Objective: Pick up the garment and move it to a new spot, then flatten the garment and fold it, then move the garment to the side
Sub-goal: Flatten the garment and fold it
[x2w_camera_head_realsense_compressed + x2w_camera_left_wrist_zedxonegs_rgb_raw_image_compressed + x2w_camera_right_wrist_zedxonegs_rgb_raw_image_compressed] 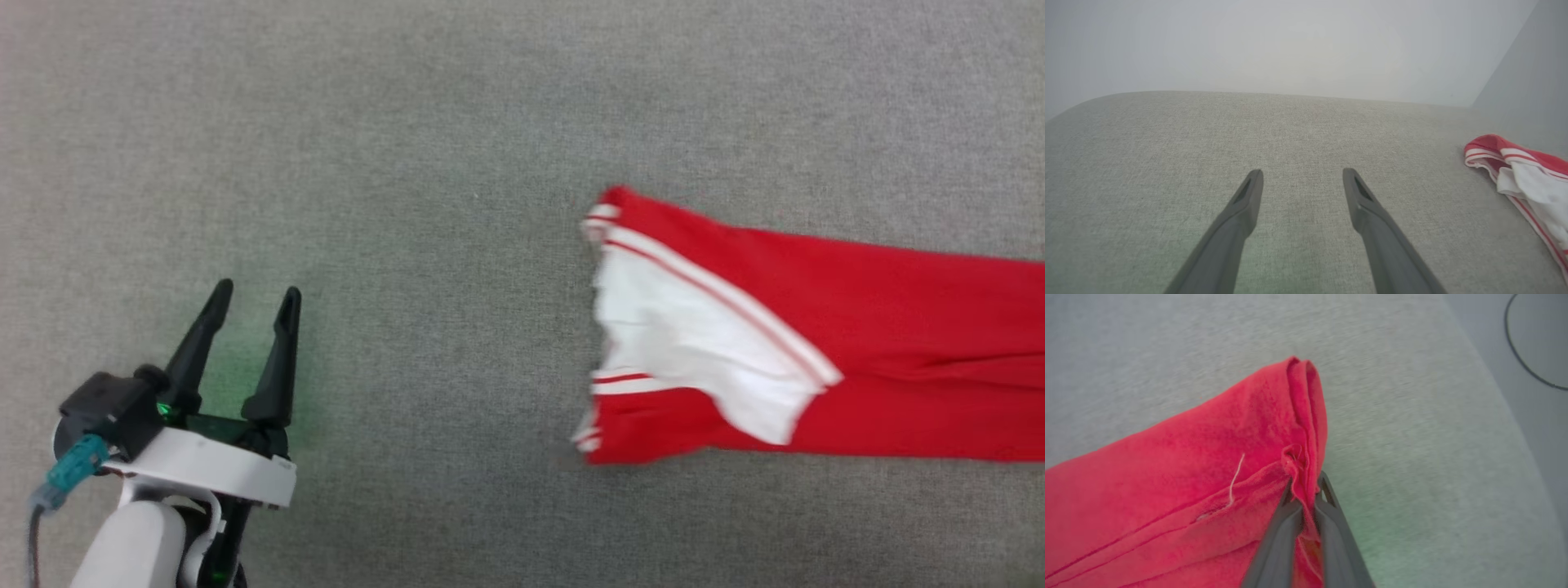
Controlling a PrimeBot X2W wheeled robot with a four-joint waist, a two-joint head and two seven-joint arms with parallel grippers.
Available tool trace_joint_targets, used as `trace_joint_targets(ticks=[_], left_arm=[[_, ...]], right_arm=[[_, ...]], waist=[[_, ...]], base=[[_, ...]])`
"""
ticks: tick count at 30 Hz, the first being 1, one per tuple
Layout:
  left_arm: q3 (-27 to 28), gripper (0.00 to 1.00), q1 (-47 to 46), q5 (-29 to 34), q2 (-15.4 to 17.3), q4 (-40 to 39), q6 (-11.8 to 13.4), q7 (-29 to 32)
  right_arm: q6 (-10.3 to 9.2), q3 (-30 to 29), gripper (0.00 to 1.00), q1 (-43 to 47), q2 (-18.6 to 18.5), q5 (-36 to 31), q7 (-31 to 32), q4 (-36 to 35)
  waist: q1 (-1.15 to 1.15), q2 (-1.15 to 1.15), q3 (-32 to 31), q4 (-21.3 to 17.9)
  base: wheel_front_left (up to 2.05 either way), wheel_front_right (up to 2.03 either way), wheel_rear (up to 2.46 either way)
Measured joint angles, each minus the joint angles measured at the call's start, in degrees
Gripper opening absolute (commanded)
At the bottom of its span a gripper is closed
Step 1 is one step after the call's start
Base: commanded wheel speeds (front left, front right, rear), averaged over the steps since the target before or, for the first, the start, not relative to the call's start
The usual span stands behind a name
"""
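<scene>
The garment [816, 343] lies as a long folded red band on the grey fabric surface, running off the right edge of the head view, with a white sleeve and striped trim at its left end. Its striped end [1519, 171] also shows at the right of the left wrist view. In the right wrist view my right gripper [1306, 486] is shut on a bunched red edge of the garment [1208, 477]. My left gripper [255, 296] stands open at the lower left, far from the cloth, nothing between its fingers [1249, 196].
The grey fabric surface [408, 163] stretches wide to the left of the garment. Its rounded edge [1515, 416] is near the right gripper, with a dark cable [1523, 363] on the floor beyond. A pale wall [1290, 45] rises behind the far edge.
</scene>
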Motion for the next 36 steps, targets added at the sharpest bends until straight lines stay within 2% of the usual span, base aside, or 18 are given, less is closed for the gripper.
trace_joint_targets(ticks=[6, 10, 16, 19, 26, 31, 32, 36], left_arm=[[-0.15, 1.00, -0.15, -0.12, 0.81, -0.56, 0.00, -0.01], [-0.16, 1.00, -0.18, -0.20, 0.66, 0.02, 0.00, -0.01], [-0.54, 1.00, 0.21, -0.19, -0.48, 1.20, 0.00, -0.01], [-0.75, 1.00, 0.55, -0.19, -0.90, 1.77, 0.00, -0.01], [-0.99, 1.00, 1.05, -0.20, -2.09, 2.27, 0.00, -0.01], [-1.69, 1.00, 0.88, -0.42, -2.96, 2.36, 0.00, 0.00], [-1.69, 1.00, 0.88, -0.74, -3.18, 2.50, 0.00, 0.00], [-1.52, 1.00, 0.87, -0.80, -3.46, 2.63, 0.00, -0.01]], right_arm=[[0.00, -6.09, 0.00, 0.69, -5.05, -2.22, -3.76, 4.45], [0.00, -4.33, 0.00, 0.65, -5.16, -0.46, -5.55, 5.70], [-0.01, 4.82, 0.00, 1.97, -4.14, 4.32, -6.51, 1.21], [-0.01, 10.43, 0.00, 3.76, -1.31, 5.36, -4.87, -4.49], [-0.02, 23.04, 0.00, 5.38, 1.51, 8.79, 0.40, -16.18], [-0.02, 31.49, 0.00, 4.16, 3.99, 9.66, 1.24, -18.96], [-0.02, 34.84, 0.00, 2.97, 4.52, 9.77, 0.98, -19.17], [-0.02, 38.61, 0.00, 1.75, 4.88, 9.87, 0.42, -18.23]], waist=[[0.00, 0.00, 1.05, -0.64], [0.00, 0.00, 0.58, -0.74], [0.00, 0.00, -1.32, -0.99], [0.00, 0.00, -2.53, -1.06], [0.00, 0.00, -4.64, -0.82], [0.00, 0.00, -4.86, 0.41], [0.00, 0.00, -4.82, 1.03], [0.00, 0.00, -4.60, 1.94]], base=[[0.00, 0.00, 0.00], [0.00, 0.00, 0.00], [0.00, 0.00, 0.00], [0.00, 0.00, 0.00], [0.00, 0.00, 0.00], [0.00, 0.00, 0.00], [0.00, 0.00, 0.00], [0.00, 0.00, 0.00]])
